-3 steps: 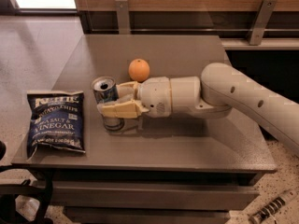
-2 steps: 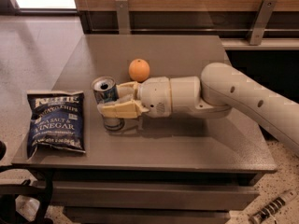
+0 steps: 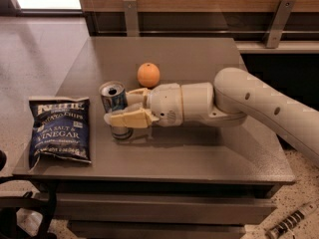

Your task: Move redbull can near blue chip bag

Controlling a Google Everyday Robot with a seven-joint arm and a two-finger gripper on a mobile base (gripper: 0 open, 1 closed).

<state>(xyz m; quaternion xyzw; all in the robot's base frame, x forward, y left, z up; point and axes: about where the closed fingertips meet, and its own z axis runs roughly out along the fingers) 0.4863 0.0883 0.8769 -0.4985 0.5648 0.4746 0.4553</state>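
Observation:
The redbull can (image 3: 112, 97) stands upright on the grey table (image 3: 199, 153), a short way right of the blue chip bag (image 3: 60, 131), which lies flat near the table's left front edge. My gripper (image 3: 119, 108) reaches in from the right and is around the can. One cream finger (image 3: 127, 118) crosses the can's front and the other (image 3: 137, 94) sits behind it, the two opening wider than the can. The can's lower middle is hidden by the front finger.
An orange (image 3: 148, 74) sits on the table just behind the gripper and the can. My white arm (image 3: 259, 103) spans the table's right half. A wooden wall with metal brackets (image 3: 130, 16) runs along the back. The floor lies to the left.

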